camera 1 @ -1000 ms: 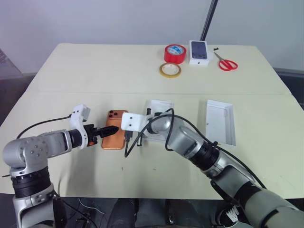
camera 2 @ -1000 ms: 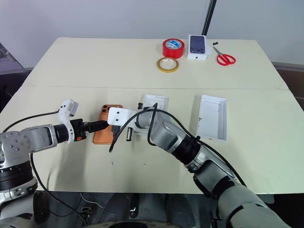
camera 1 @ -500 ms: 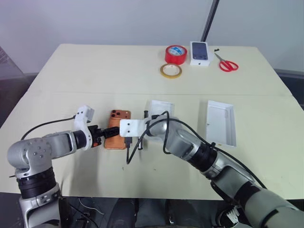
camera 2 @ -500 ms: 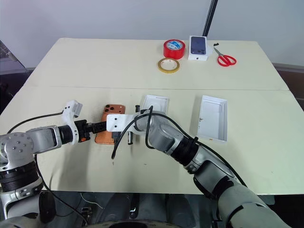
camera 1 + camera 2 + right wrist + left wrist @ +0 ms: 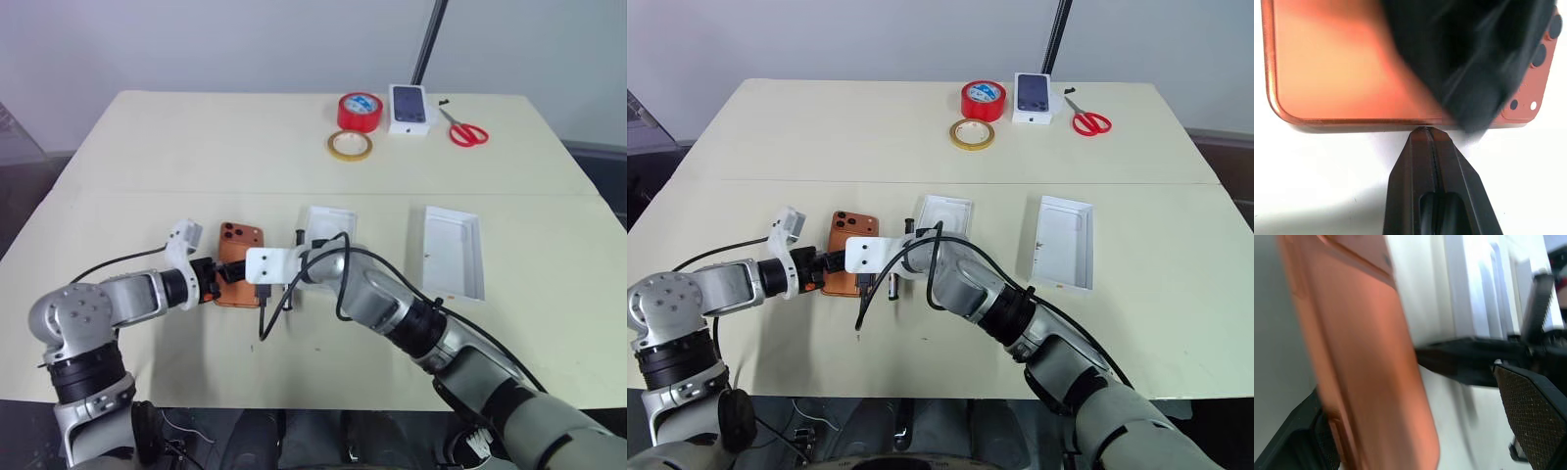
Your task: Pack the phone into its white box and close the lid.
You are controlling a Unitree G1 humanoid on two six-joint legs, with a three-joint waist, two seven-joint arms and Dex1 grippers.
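The orange phone (image 5: 241, 257) lies on the table, lenses at its far end. My left gripper (image 5: 223, 277) is open at the phone's near left side. In the left wrist view the phone (image 5: 1361, 357) leans against one finger (image 5: 1298, 440), and the other finger (image 5: 1533, 416) stands well apart. My right gripper (image 5: 263, 291) is shut, its tip (image 5: 1427, 131) touching the phone's long edge (image 5: 1342, 63). One shallow white box tray (image 5: 456, 252) lies to the right. A second white box part (image 5: 328, 221) sits behind my right arm, partly hidden.
At the table's far edge are a red tape roll (image 5: 361, 111), a yellow tape ring (image 5: 350, 145), a small white box with a phone picture (image 5: 410, 108) and red scissors (image 5: 468, 129). A black pole (image 5: 431, 39) rises behind them.
My left gripper has rolled and crept a little right, closer in on the phone's near left side. The right gripper has stayed at the phone's edge.
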